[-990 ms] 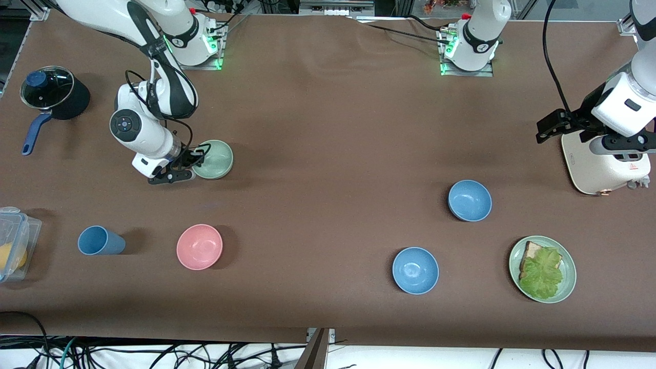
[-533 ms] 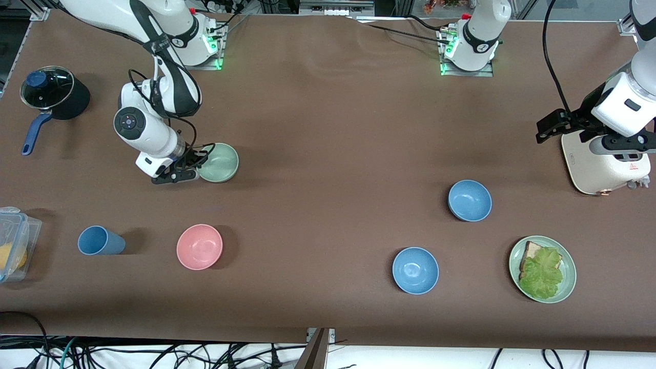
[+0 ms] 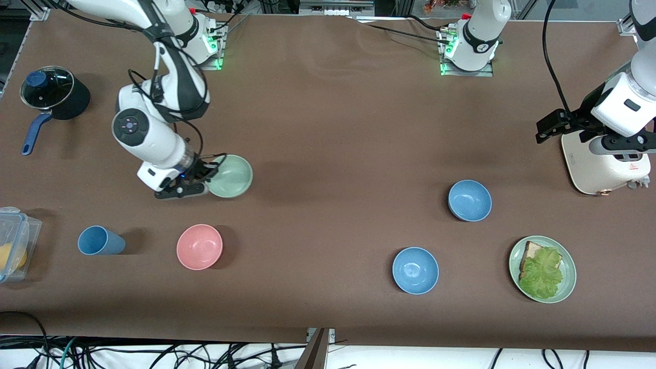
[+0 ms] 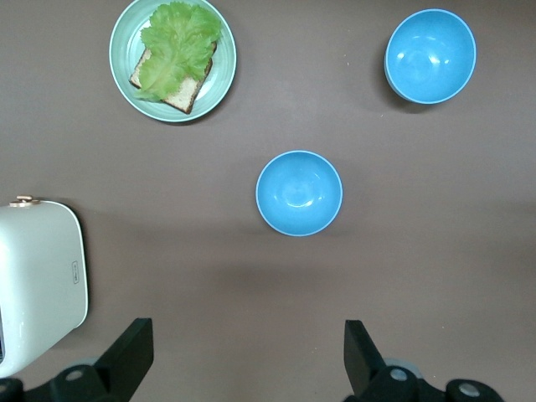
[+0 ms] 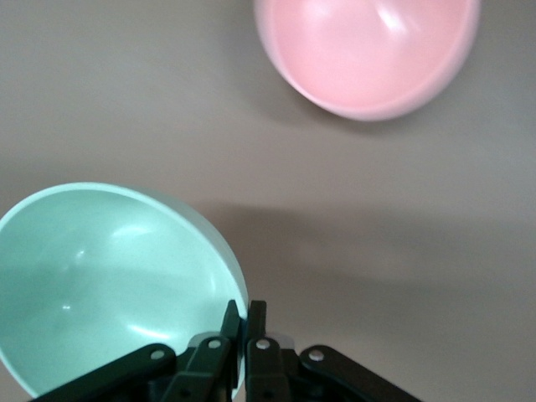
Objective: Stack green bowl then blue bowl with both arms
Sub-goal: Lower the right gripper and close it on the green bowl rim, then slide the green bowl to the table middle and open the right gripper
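My right gripper point(image 3: 207, 175) is shut on the rim of the pale mint-green bowl point(image 3: 233, 177) and holds it a little above the table. In the right wrist view the fingers point(image 5: 245, 314) pinch the green bowl's point(image 5: 109, 285) rim. The dull steel-blue bowl point(image 3: 470, 200) sits on the table toward the left arm's end and shows in the middle of the left wrist view point(image 4: 299, 193). My left gripper point(image 3: 544, 130) waits open and empty beside the toaster, its fingertips spread wide in the left wrist view point(image 4: 247, 331).
A pink bowl point(image 3: 199, 246) and a blue cup point(image 3: 100, 241) sit nearer the front camera than the green bowl. A brighter blue bowl point(image 3: 415, 270), a green plate point(image 3: 568, 261) with bread and lettuce, a white toaster point(image 3: 605, 164), a black pot point(image 3: 54, 95) and a plastic box point(image 3: 15, 241) stand around.
My right gripper has carried the green bowl toward the front camera and a little toward the left arm's end, lifting it. The left arm has not moved.
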`<act>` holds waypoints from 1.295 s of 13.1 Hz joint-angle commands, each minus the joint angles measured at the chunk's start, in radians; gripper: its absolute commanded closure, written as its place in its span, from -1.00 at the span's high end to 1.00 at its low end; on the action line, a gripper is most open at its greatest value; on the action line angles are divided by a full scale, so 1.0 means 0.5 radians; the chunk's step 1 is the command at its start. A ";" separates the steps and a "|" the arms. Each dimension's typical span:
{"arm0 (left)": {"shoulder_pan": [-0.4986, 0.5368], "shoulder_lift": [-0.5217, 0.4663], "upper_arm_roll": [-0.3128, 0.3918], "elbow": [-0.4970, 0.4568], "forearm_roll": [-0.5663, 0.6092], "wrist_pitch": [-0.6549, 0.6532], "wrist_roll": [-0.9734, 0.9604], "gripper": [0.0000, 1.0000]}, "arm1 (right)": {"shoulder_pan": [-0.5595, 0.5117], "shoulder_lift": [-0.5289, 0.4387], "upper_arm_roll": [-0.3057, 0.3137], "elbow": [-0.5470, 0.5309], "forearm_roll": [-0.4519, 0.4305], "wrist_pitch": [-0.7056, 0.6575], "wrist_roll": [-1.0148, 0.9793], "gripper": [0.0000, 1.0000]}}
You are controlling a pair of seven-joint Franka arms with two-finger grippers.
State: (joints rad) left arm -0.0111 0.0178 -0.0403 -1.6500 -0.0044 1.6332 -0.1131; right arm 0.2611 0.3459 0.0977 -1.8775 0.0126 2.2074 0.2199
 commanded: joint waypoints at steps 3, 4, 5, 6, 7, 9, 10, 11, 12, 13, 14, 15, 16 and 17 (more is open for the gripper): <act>-0.005 0.010 0.001 0.039 0.021 -0.024 0.033 1.00 | 0.382 0.645 0.001 0.787 0.174 -0.107 0.556 -1.00; -0.005 0.010 0.001 0.039 0.021 -0.024 0.033 1.00 | 0.456 0.746 -0.002 0.885 0.174 -0.086 0.703 -1.00; -0.005 0.010 0.001 0.039 0.021 -0.024 0.033 1.00 | 0.529 0.841 -0.002 0.971 0.168 -0.034 0.835 -1.00; -0.005 0.010 0.001 0.039 0.021 -0.024 0.033 1.00 | 0.603 0.906 -0.008 1.018 0.162 0.045 0.940 -1.00; -0.005 0.010 0.001 0.039 0.021 -0.024 0.033 1.00 | 0.649 0.946 -0.008 1.024 0.159 0.116 1.026 -1.00; -0.005 0.010 0.001 0.039 0.021 -0.024 0.033 1.00 | 0.705 0.983 -0.011 1.031 0.162 0.211 1.158 -1.00; -0.005 0.010 0.001 0.039 0.021 -0.024 0.033 1.00 | 0.735 0.995 -0.011 1.055 0.159 0.245 1.253 -1.00; -0.008 0.010 0.001 0.039 0.021 -0.024 0.033 1.00 | 0.766 0.999 -0.011 1.058 0.156 0.249 1.339 -1.00; -0.012 0.010 0.001 0.039 0.021 -0.027 0.027 1.00 | 0.800 0.999 -0.017 1.058 0.150 0.252 1.379 -1.00; -0.015 0.010 0.001 0.039 0.021 -0.027 0.033 1.00 | 0.827 1.014 -0.023 1.055 0.134 0.252 1.401 -1.00; -0.012 0.010 0.001 0.039 0.021 -0.027 0.033 1.00 | 0.849 1.026 -0.030 1.055 0.113 0.276 1.422 -1.00; -0.015 0.010 0.001 0.039 0.021 -0.027 0.033 1.00 | 0.858 1.044 -0.030 1.052 0.107 0.319 1.441 -0.85; -0.015 0.010 0.001 0.039 0.021 -0.027 0.033 1.00 | 0.861 1.054 -0.030 1.052 0.110 0.337 1.444 -0.51; -0.015 0.013 0.001 0.042 0.018 -0.027 0.009 1.00 | 0.861 1.054 -0.030 1.052 0.110 0.341 1.456 0.34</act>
State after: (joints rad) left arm -0.0129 0.0180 -0.0412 -1.6498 -0.0044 1.6332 -0.1131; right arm 0.6807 0.8523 0.0954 -1.3784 0.0793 2.3646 0.9202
